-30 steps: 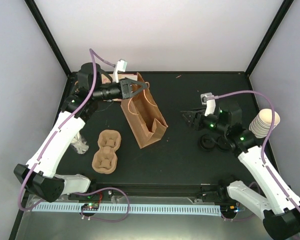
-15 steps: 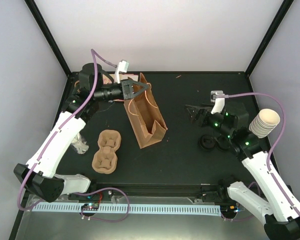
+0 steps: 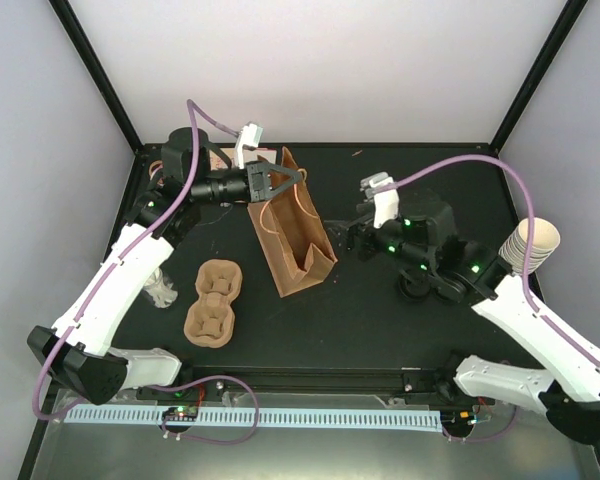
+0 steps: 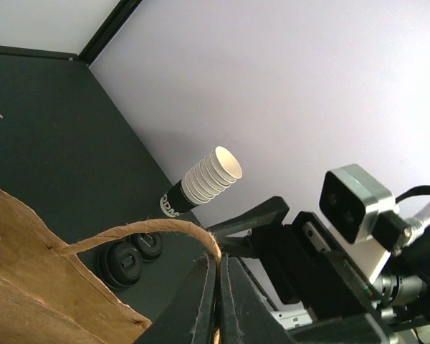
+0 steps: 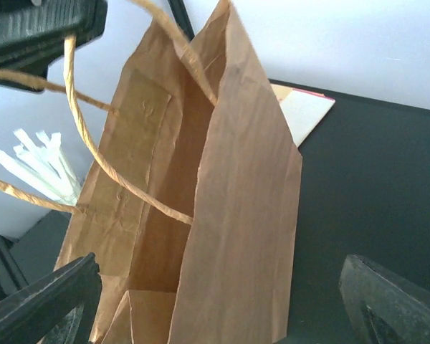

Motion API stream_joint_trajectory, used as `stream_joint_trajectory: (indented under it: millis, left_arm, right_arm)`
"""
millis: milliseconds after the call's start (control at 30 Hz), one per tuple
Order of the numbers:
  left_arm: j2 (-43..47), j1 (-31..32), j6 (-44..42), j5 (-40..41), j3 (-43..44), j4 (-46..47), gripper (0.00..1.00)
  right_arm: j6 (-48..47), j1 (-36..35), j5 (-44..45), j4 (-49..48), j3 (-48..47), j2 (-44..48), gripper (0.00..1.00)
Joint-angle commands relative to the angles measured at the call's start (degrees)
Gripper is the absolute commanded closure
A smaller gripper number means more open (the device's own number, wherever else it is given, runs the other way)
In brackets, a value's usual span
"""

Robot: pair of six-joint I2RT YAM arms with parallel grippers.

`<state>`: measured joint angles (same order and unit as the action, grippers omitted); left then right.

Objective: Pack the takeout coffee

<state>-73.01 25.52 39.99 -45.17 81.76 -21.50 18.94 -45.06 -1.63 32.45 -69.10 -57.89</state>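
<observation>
A robot lab test cell: white panel walls (image 3: 330, 70), black frame posts (image 3: 97, 75), dark tabletop (image 3: 370, 330).

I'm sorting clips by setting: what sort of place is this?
Likely a lab robot cell, not a café: blank white walls around a black table, brown paper bag, stacked cups.

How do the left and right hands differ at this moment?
The left hand is shut, pinching the bag's handle; the right hand is open and holds nothing. The left hand touches the brown paper bag; the right hand is apart from it. Both face the bag.
</observation>
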Motion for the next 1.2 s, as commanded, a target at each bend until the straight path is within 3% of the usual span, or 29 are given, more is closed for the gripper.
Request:
stream_joint_trajectory:
  millis: [0, 333, 667, 733, 833, 1167]
  left_arm:
    - [-0.02, 0.7, 0.79, 0.4, 1.73, 1.46, 0.96]
    - [-0.02, 0.94, 0.88, 0.84, 1.78, 1.53, 0.96]
    - [-0.02, 0.98, 0.71, 0.71, 2.19, 1.4, 0.94]
    - [-0.02, 0.98, 0.36, 0.66, 2.55, 0.92, 0.87]
    - [-0.02, 0.94, -1.91, 1.22, 4.74, -2.07, 0.64]
    - [2.6, -0.83, -14.82, 10.95, 15.48, -21.7, 0.06]
  right_arm:
    - [-2.04, -4.56, 8.18, 3.5, -3.03, -3.82, 0.08]
    - [-4.27, -13.35, 23.29, 9.1, -12.36, -14.29, 0.38]
    - [-3.87, -14.79, 28.19, 9.66, -14.93, -17.86, 0.95]
    - [-3.14, -14.8, 29.27, 9.16, -14.55, -17.38, 0.99]
    - [-2.38, -14.71, 30.32, 8.44, -14.44, -16.38, 0.99]
    - [-0.26, -9.63, 26.54, 15.42, -23.16, -19.31, 0.99]
